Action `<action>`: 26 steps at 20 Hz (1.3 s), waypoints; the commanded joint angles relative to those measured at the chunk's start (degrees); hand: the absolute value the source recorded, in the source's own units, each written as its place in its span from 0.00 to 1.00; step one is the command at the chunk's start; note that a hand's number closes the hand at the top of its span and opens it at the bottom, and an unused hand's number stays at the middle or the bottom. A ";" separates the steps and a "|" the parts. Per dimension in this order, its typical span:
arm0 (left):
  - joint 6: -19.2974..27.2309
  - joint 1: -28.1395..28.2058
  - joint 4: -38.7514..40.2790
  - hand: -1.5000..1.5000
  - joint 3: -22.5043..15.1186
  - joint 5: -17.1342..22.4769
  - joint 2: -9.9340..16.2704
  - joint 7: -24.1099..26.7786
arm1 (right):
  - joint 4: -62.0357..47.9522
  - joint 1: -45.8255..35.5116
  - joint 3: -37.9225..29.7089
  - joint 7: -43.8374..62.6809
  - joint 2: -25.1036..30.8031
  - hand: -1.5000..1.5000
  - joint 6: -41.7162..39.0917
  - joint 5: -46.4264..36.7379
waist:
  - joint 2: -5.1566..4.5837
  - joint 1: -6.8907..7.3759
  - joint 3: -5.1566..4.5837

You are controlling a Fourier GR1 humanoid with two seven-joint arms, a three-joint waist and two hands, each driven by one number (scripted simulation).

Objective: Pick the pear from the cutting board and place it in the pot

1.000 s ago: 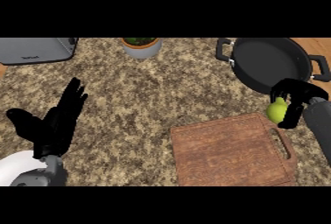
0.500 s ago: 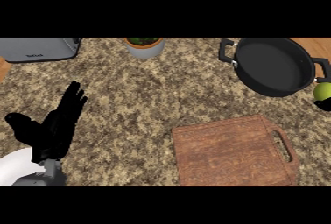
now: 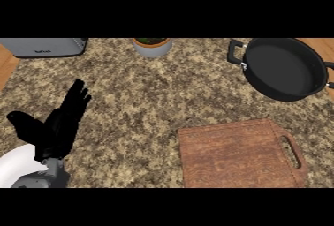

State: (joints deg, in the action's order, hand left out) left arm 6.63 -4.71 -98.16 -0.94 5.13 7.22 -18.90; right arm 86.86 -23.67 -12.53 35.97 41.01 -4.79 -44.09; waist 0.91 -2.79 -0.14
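The pear was out of sight, and so was the right hand. The pot [image 3: 284, 66] sat at the worktop's [image 3: 157, 101] far right corner. The left hand [image 3: 58, 128] rested, fingers straight.

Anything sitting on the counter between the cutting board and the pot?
Nothing visible. Only bare counter lies between the cutting board and the pot, whose inside looks empty. Neither the pear nor the right hand shows in the head view, so the pear's own path cannot be judged.

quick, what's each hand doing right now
Left hand: open, fingers straight, holding nothing, resting at the view's left.
Right hand: out of view, so its state cannot be told.
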 commanded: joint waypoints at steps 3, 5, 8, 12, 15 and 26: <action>-1.01 -2.26 2.81 0.50 -0.93 -0.44 -0.84 1.08 | 13.55 -2.76 -0.72 6.00 0.10 1.00 -4.12 1.06 | -0.77 2.40 0.09; -2.47 -3.19 3.08 0.50 0.93 1.13 0.35 0.58 | 13.94 -3.27 -3.96 6.00 0.90 1.00 -5.58 3.19 | -0.82 2.49 0.11; 0.01 -4.36 0.27 0.50 -1.68 -1.56 -1.34 -2.55 | 7.54 -12.44 -1.65 8.90 1.65 1.00 -9.28 2.98 | -0.92 3.10 0.12; -2.58 -3.26 1.42 0.50 -0.24 0.18 -0.47 -0.30 | -5.95 -18.72 -2.60 5.12 1.49 1.00 -6.07 2.32 | -1.03 3.49 0.12; -1.28 -4.17 -0.37 0.50 -1.05 -0.91 -0.88 -2.47 | -18.71 -23.01 -2.39 0.52 1.63 1.00 0.00 -1.09 | -1.28 4.27 0.15; -1.72 -4.03 3.45 0.50 -1.07 -1.39 -2.73 1.70 | -43.63 -29.60 0.89 -10.95 -1.43 1.00 5.34 -5.14 | -1.53 4.44 0.16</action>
State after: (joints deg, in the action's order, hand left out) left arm 4.64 -8.90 -96.39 -1.69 4.23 5.63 -19.52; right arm 51.77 -51.51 -12.54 29.88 39.67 -0.26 -48.08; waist -0.41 1.38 0.01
